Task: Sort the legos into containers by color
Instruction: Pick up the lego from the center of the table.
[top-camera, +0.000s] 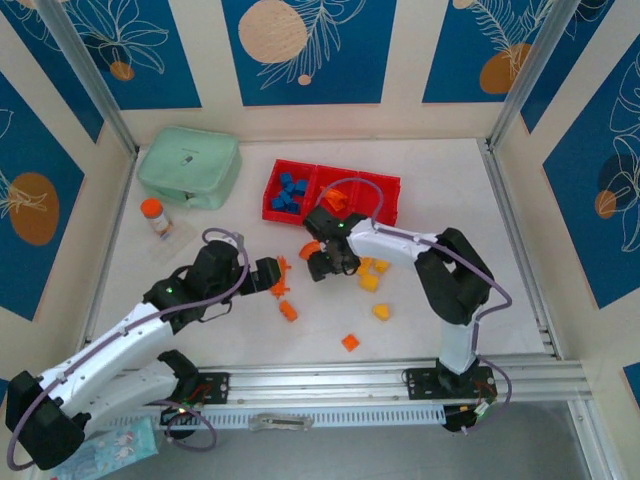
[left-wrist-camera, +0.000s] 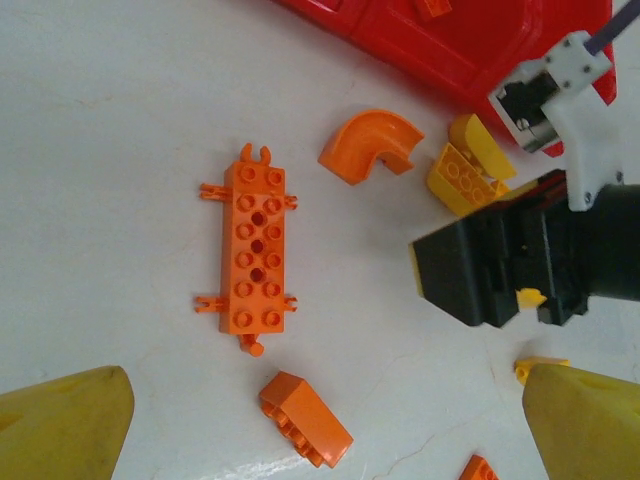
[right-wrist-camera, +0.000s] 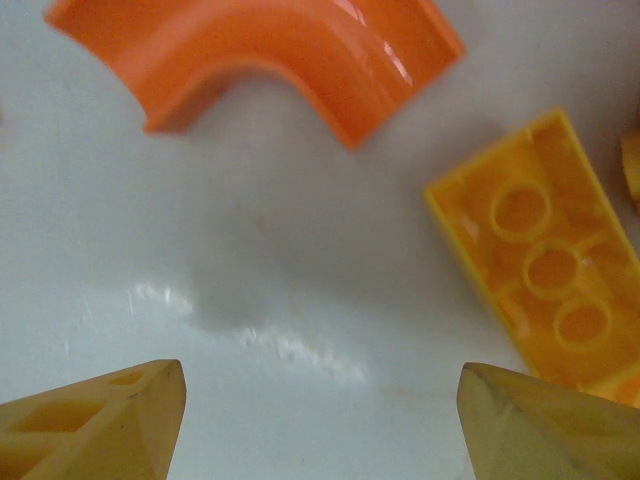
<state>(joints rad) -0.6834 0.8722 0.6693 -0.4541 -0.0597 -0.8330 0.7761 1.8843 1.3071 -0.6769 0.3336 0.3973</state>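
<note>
orange arch: smooth, shiny, curved, on the white table | yellow block: upside down, round rings showing, near the arch | my right claw: part open, holds nothing, low over bare table | my left claw: wide open, empty, by a long bumpy orange piece | blue legos: in the red tray, left box

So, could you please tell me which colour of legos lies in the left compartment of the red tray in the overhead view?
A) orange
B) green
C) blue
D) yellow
C: the blue legos sit clustered in the left compartment of the red tray, with no other colour among them.
</note>
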